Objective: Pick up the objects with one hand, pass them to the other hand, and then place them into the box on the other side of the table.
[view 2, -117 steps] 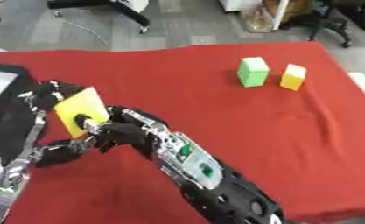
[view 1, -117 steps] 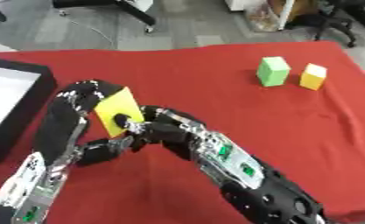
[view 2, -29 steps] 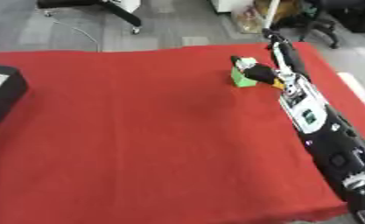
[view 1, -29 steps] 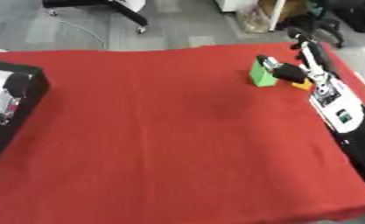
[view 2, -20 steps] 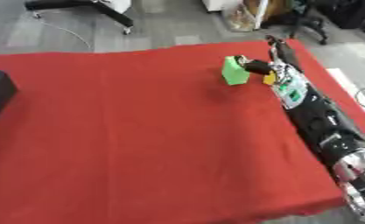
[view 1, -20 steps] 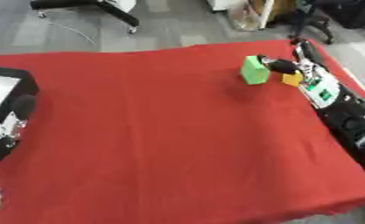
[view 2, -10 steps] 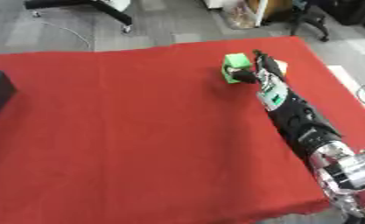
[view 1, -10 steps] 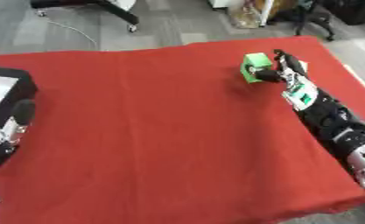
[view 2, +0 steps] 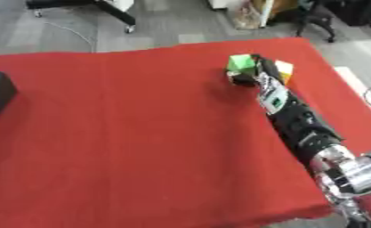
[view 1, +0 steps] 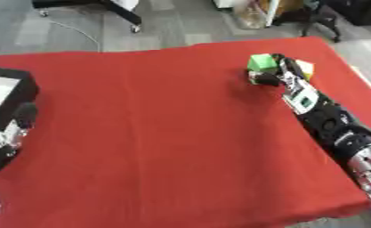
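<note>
Moved: since a second ago the right hand (view 1: 275, 74) has slid in against the green block (view 1: 261, 63), at two o'clock on the red table (view 1: 157, 133).
Fingers: curling round the green block, by the look of it.
Left hand (view 1: 10, 129): nine o'clock, by the black box (view 1: 13, 91); fingers unreadable.
Progress: green block and yellow block (view 2: 282, 67) not yet passed or boxed.
Room: table edge just behind the blocks; open cloth across the middle.

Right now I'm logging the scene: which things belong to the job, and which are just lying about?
Job:
green block
yellow block
right hand, at the green block
black box, far left
left hand, beside the box

Lying about:
chair base on the floor
</note>
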You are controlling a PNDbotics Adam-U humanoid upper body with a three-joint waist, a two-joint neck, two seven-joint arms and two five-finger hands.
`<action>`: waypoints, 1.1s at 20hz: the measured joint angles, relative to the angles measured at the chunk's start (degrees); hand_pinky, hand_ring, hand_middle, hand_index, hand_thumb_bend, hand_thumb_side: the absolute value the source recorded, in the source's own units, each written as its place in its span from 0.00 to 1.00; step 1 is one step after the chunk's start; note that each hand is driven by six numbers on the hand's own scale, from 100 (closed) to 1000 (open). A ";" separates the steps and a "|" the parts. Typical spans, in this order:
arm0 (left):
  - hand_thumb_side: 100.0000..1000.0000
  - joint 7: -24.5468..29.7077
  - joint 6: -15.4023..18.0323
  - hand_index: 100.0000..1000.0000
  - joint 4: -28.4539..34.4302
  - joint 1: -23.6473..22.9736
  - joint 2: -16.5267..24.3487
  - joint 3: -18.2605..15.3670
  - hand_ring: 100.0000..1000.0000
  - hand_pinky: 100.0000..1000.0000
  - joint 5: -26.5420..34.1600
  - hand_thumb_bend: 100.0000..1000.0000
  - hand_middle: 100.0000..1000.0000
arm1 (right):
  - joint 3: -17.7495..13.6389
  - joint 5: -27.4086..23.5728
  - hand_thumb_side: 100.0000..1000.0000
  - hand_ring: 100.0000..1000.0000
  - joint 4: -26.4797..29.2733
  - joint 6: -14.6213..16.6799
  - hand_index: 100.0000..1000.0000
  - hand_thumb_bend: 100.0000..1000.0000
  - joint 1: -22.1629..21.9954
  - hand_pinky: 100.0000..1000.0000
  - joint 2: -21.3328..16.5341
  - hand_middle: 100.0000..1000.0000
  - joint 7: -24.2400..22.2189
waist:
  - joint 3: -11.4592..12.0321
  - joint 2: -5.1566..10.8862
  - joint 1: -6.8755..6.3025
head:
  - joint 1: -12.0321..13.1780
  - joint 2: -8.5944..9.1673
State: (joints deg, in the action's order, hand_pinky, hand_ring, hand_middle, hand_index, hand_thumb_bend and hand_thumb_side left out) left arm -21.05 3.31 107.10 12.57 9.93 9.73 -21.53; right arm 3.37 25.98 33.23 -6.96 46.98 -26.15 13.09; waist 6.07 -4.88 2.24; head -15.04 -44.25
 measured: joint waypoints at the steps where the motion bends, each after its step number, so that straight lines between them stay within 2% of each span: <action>1: 0.55 0.02 -0.02 0.90 0.00 0.00 0.00 0.01 0.73 0.70 0.00 0.73 0.74 | -0.03 0.04 0.40 0.65 0.00 -0.19 0.84 0.35 0.09 0.64 0.01 0.66 0.66 | 0.01 0.00 0.00 | -0.10 0.00; 4: 0.55 0.04 -0.04 0.90 0.00 0.00 -0.06 0.01 0.73 0.70 0.00 0.73 0.74 | -0.07 0.04 0.35 0.61 -0.01 -0.90 0.77 0.30 0.14 0.62 0.16 0.60 3.24 | 0.12 0.00 0.00 | -0.35 0.00; 6: 0.55 0.04 -0.04 0.90 0.00 0.00 -0.28 0.01 0.72 0.70 0.00 0.73 0.74 | -0.07 -0.02 0.28 0.57 -0.02 -1.39 0.67 0.23 0.14 0.60 0.22 0.52 5.36 | 0.22 0.00 0.00 | -0.48 0.00; 10: 0.56 0.03 -0.04 0.90 0.00 0.00 -0.43 0.01 0.72 0.70 0.00 0.73 0.74 | -0.07 -0.22 0.18 0.51 -0.01 -2.32 0.57 0.13 0.05 0.56 0.55 0.43 10.47 | 0.25 0.00 0.00 | -0.73 0.00; 14: 0.56 -0.01 -0.08 0.90 -0.03 0.00 -0.44 0.01 0.72 0.70 -0.07 0.72 0.74 | -0.07 -1.57 0.11 0.47 0.31 -2.62 0.49 0.08 -0.50 0.52 0.68 0.37 16.22 | 0.26 0.00 0.00 | -0.76 0.02; 19: 0.56 -0.19 -0.25 0.90 -0.51 -0.02 -0.45 0.01 0.72 0.69 -0.28 0.72 0.73 | 0.70 -4.90 0.09 0.45 3.93 -1.53 0.46 0.06 -2.02 0.50 0.69 0.34 20.65 | 0.19 0.00 0.00 | -0.72 0.04; 22: 0.55 -0.25 -0.31 0.89 -1.30 -0.08 -0.47 0.01 0.71 0.69 -0.52 0.71 0.73 | 2.08 -7.60 0.09 0.45 9.45 -0.87 0.46 0.06 -3.30 0.49 0.72 0.34 21.32 | -0.09 0.00 0.00 | -0.58 0.05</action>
State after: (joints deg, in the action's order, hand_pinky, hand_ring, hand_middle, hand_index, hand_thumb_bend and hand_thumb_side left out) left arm -21.30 3.01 105.80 12.50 9.45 9.74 -22.05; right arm 5.45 18.38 42.67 -7.83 43.68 -25.43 34.41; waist 5.99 -4.88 2.24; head -15.62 -44.21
